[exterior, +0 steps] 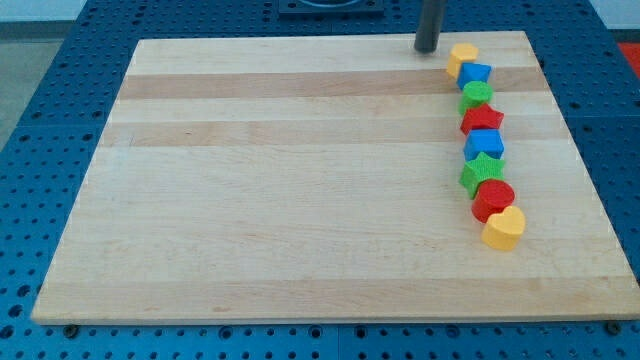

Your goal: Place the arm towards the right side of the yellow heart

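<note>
While the rod descends from the view's top, my tip [428, 49] rests on the desk [300, 180] close to its far edge, toward the far right corner, just to the left of a yellow block [462, 55] whose shape is unclear. No gripper is fitted, so no open or closed state applies; the arm ends only in the dark rod. Eight blocks form a touching column running down the desk's right side. From the far edge toward the near edge they are: the yellow block, a blue block [475, 74], a green block [478, 95], a red block [481, 119], a second blue block [484, 143], a green star [482, 172], a red round block [493, 198], and the yellow heart [504, 228]. The yellow heart closes the column at its near end, touching the red round block, roughly two-thirds of the way down the desk's right edge. My tip stands well apart from the yellow heart, at the opposite end of the column.
</note>
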Robot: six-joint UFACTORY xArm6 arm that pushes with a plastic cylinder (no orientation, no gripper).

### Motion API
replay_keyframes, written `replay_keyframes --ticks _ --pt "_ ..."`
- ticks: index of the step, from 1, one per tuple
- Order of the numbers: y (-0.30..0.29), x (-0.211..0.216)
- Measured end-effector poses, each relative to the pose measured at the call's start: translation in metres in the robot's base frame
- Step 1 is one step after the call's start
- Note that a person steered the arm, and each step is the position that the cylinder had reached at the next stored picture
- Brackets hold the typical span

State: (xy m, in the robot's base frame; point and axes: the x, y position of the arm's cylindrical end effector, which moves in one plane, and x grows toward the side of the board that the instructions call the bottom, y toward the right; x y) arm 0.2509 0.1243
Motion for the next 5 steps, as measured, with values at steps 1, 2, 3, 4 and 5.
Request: replay_keyframes --ticks 1,2,3,4,5 --pt "-0.003 0.011" --pt "-0.002 -0.022" --pt "0.018 -0.058" --pt "0.154 -0.019" --pt "0.211 0.028"
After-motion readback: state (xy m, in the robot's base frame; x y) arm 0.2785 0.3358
